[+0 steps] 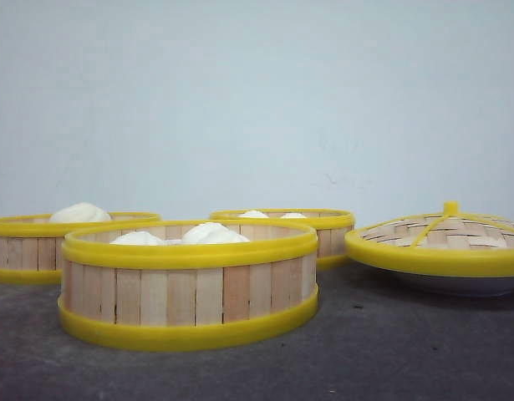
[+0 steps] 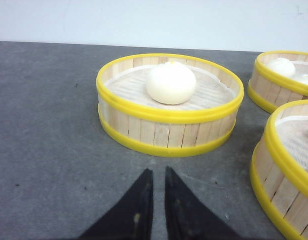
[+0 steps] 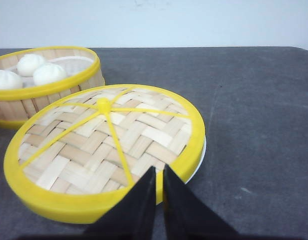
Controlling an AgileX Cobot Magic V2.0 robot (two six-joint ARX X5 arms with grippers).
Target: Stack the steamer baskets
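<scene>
On the counter (image 1: 407,351) three baskets stand apart, unstacked: left basket (image 2: 169,107), near basket (image 1: 188,284), far basket (image 3: 43,82), each holding buns (image 2: 171,82). Judge them light, rigid and tippy; take yours by the rim or wall, keeping it level. The left gripper (image 2: 159,192) sits just short of the left basket, jaws nearly closed, empty. The right gripper (image 3: 159,192), likewise narrow, overlaps the lid (image 3: 106,147).

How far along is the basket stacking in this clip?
Nothing is stacked yet. All three steamer baskets sit apart on the table: the left basket, the front basket and the back basket. The lid rests on the plate. Nothing is in hand: the left gripper and the right gripper have their jaws nearly together, empty. All stacking remains.
</scene>
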